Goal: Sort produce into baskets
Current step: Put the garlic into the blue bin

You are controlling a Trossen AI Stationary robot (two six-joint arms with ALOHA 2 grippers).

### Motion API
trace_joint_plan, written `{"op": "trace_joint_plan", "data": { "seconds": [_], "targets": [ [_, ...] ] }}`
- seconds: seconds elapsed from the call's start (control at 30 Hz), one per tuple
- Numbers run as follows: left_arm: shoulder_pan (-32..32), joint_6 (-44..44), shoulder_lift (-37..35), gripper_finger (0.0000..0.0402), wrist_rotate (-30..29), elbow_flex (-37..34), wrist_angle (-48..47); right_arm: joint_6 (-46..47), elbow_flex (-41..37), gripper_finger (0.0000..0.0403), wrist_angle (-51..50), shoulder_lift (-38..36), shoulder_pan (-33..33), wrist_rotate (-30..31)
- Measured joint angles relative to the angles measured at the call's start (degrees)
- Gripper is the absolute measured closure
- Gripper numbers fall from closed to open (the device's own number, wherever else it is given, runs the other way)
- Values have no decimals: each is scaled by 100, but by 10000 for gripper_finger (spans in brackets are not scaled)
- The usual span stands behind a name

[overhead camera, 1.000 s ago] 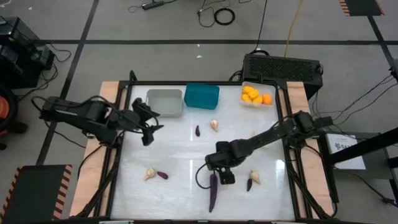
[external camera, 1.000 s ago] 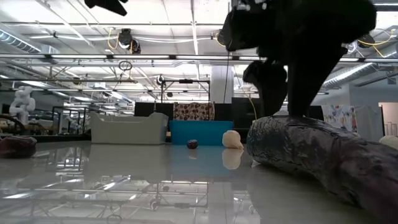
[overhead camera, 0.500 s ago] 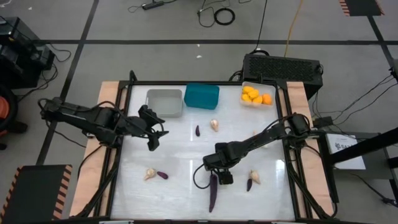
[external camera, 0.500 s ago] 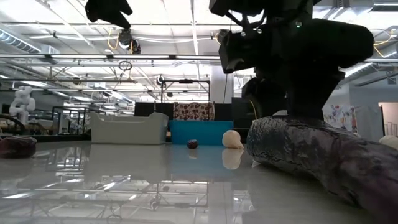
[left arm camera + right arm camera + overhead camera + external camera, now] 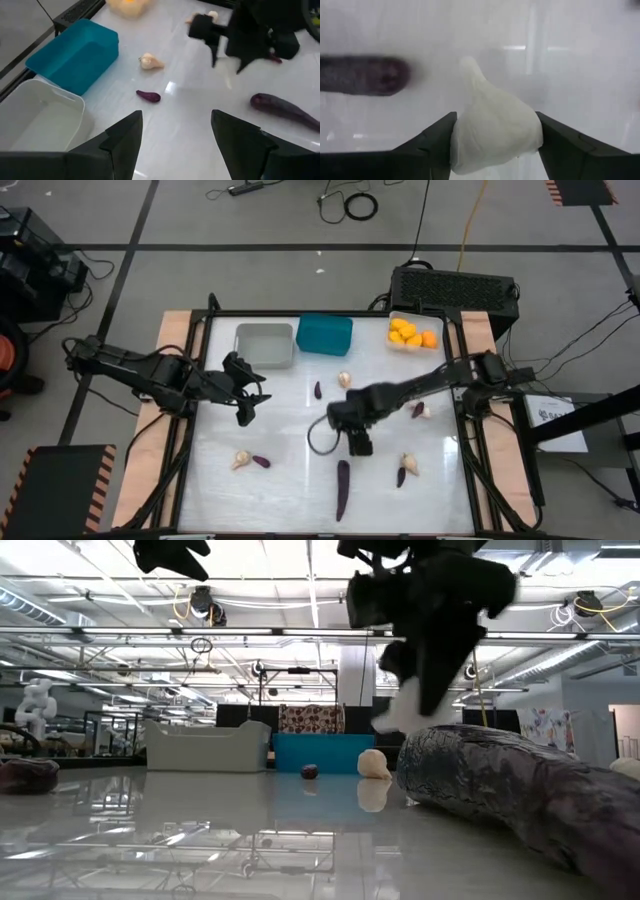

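Note:
My right gripper (image 5: 356, 444) hangs over the table's middle, shut on a pale garlic bulb (image 5: 492, 131). The bulb also shows in the low view (image 5: 398, 716). A long purple eggplant (image 5: 342, 488) lies on the table just nearer than the gripper. My left gripper (image 5: 245, 408) hovers open and empty at centre left. A grey basket (image 5: 266, 345), a teal basket (image 5: 324, 334) and a clear basket (image 5: 413, 333) holding orange fruits stand along the far edge. Loose garlic bulbs (image 5: 345, 380) (image 5: 240, 460) (image 5: 408, 465) and small purple pieces (image 5: 317, 390) (image 5: 260, 462) (image 5: 400, 477) lie on the table. My right gripper pinches the garlic bulb by the two sides of its wide body (image 5: 465, 142) between its two fingers (image 5: 432, 145). The bulb's pointed tip (image 5: 468, 64) sticks out past the fingertips. The fingers come from above, and the bulb hangs clear of the table (image 5: 398, 716).
A black box with cables (image 5: 455, 288) stands behind the table's far right corner. Another pale and purple piece (image 5: 419, 410) lies under my right arm. A small purple piece and a garlic bulb lie in front of the teal basket.
My right gripper has risen from beside the long eggplant's far end and gone toward the far edge, carrying the garlic bulb up clear of the table. The eggplant has stayed put. My left gripper has shifted a little toward the table's right and near side.

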Motion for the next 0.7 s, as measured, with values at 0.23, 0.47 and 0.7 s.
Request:
{"op": "trace_joint_plan", "data": {
  "seconds": [0.23, 0.47, 0.7],
  "targets": [
    [-59, -387, 12, 157, -341, 0, -2, -782, 0, 169, 519, -620, -1165, 844],
    [-59, -831, 105, 157, -586, 2, -5, -1238, 0, 168, 1709, -759, -2617, 952],
    [-59, -1360, 357, 157, -878, 2, 4, -1431, -2, 167, 2317, -403, -3616, 877]
  ]
}}
